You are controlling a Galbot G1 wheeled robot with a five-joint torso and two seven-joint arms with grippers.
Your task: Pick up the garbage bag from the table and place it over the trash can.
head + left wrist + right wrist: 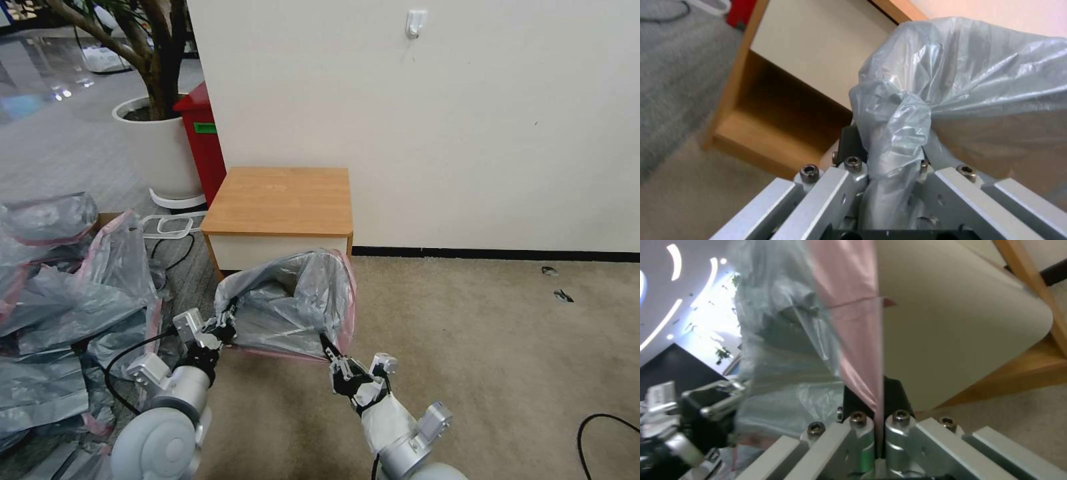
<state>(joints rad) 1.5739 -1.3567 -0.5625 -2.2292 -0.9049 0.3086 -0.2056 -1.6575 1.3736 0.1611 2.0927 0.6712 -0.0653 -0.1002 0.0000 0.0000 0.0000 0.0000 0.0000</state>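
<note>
Both grippers, L (225, 328) & R (331, 354), pinch thin crinkly garbage bag (293, 300); trash can (960, 323) probably underneath.

garbage bag (293, 300) before table (280, 200)

Both arms reached forward, low. The left gripper (225, 325) was clamped on the garbage bag (293, 300) rim at left, the right gripper (328, 347) pinching its pink edge at right.
</note>
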